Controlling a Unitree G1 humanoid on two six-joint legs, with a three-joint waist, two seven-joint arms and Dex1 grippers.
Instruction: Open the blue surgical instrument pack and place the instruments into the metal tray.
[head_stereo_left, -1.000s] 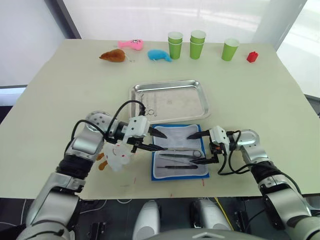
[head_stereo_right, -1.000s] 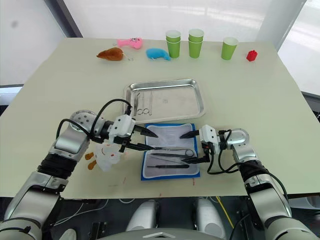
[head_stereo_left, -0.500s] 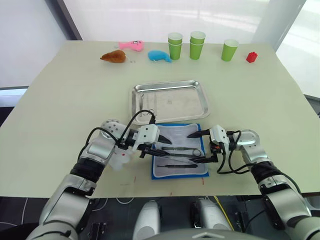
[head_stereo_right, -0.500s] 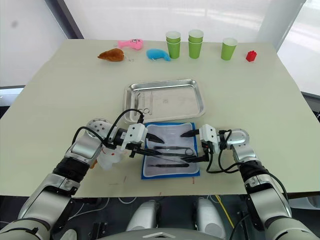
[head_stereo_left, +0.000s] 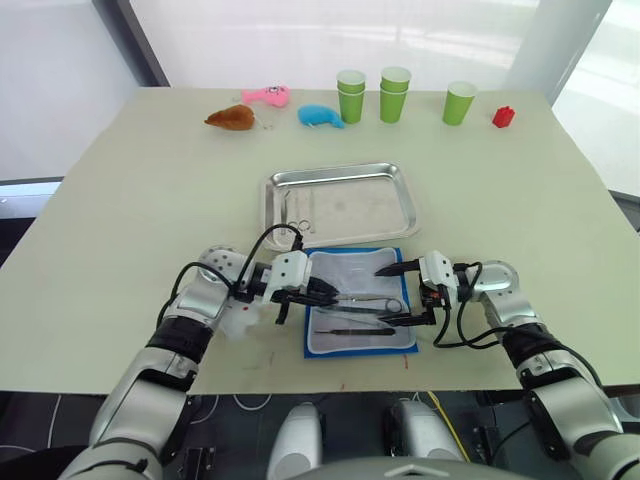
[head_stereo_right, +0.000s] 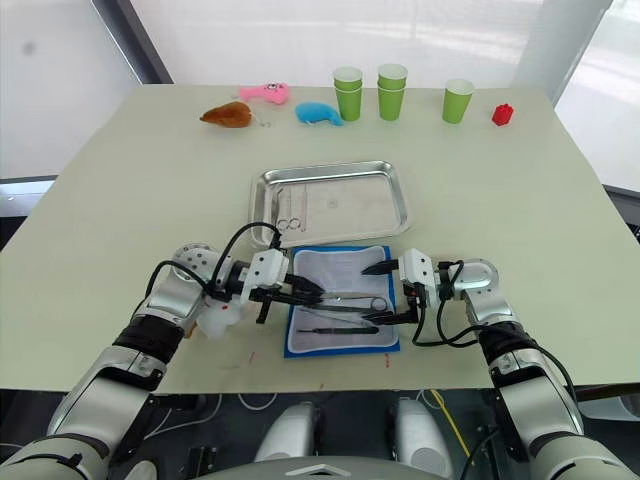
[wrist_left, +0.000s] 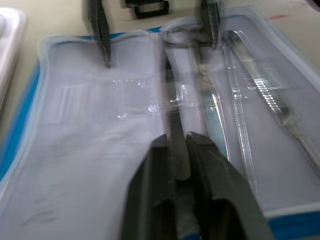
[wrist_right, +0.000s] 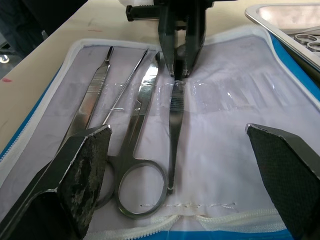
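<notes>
The blue surgical instrument pack (head_stereo_left: 345, 268) lies open near the table's front edge, white lining up. Several instruments rest on it: ring-handled scissors (wrist_right: 137, 150), a flat handle (wrist_right: 95, 95) and slim tweezers (wrist_right: 172, 130). My left gripper (head_stereo_left: 318, 293) is low over the pack's left side, shut on one end of the tweezers (wrist_left: 175, 125). At the pack's right edge my right gripper (head_stereo_left: 383, 296) stands wide open with nothing between its fingers. Just beyond the pack sits the metal tray (head_stereo_left: 340, 170), with a pair of scissors (head_stereo_left: 293, 207) at its left end.
Two stacks of green cups (head_stereo_left: 350, 93) (head_stereo_left: 394, 90) (head_stereo_left: 459, 100), a single green cup and a red block (head_stereo_left: 503, 116) line the far edge, beside a blue plush (head_stereo_left: 320, 114), a pink toy (head_stereo_left: 264, 94) and a brown toy (head_stereo_left: 232, 118). A white plush toy (head_stereo_left: 240, 315) lies under my left forearm.
My left gripper has come down onto the pack's left side and gone from half open to shut on the tweezers. The right gripper has stayed in place, open.
</notes>
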